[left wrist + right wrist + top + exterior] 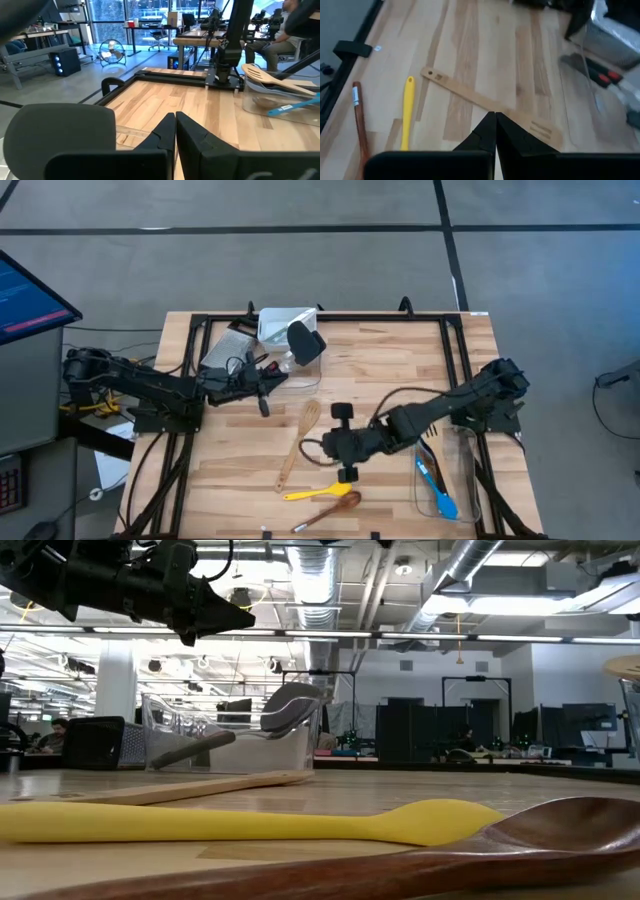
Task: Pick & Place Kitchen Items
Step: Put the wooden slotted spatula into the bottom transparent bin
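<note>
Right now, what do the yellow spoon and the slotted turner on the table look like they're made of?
Yellow spoon: probably silicone or soft plastic; one solid colour, matte, smooth, no grain. Slotted turner: pale unfinished-looking wood, flat, with faint grain and a small mark stamped near the handle end.

Even, bright overhead light; tabletop (400, 360) evenly lit, shadows soft and short. Low view: ceiling strip lights glare white and the arm shows as a dark silhouette; yellow spoon (250, 822) and wooden spoon (480, 850) up close are soft, out of focus. Left wrist view: daylight from far windows, black foreground shape blurred. Right wrist view: far tub (615, 45) smeared, hazy.
</note>
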